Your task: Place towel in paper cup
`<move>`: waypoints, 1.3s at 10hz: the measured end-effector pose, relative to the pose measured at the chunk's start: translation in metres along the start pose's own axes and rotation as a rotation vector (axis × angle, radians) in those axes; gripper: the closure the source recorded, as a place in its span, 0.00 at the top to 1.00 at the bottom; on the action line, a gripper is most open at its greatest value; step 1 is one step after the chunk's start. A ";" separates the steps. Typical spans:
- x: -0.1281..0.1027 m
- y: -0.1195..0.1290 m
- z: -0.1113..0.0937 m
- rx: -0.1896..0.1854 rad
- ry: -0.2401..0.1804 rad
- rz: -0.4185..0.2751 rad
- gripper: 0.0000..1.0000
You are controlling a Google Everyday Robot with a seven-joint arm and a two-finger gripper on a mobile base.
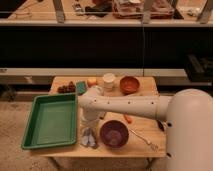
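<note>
Gripper: points down over towel at front of table; whether wide or narrow cannot be told.
Tray: green, left, beside towel.
Purple bowl: just right of towel.
Orange bowl: rear right.
Cup: white, upright, rear centre, well apart from towel.

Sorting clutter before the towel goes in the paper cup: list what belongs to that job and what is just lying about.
Job: towel, front edge; paper cup, back; tool right over the towel.
Lying about: green tray, purple bowl, orange bowl, green sponge.
</note>
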 end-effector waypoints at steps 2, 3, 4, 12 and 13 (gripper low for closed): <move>-0.002 -0.004 -0.001 0.001 -0.011 -0.013 0.18; -0.003 -0.006 -0.001 0.002 -0.015 -0.022 0.10; -0.004 -0.009 -0.003 0.007 -0.019 -0.033 0.03; 0.022 0.047 -0.108 0.622 -0.030 0.078 0.00; 0.022 0.049 -0.110 0.634 -0.027 0.082 0.00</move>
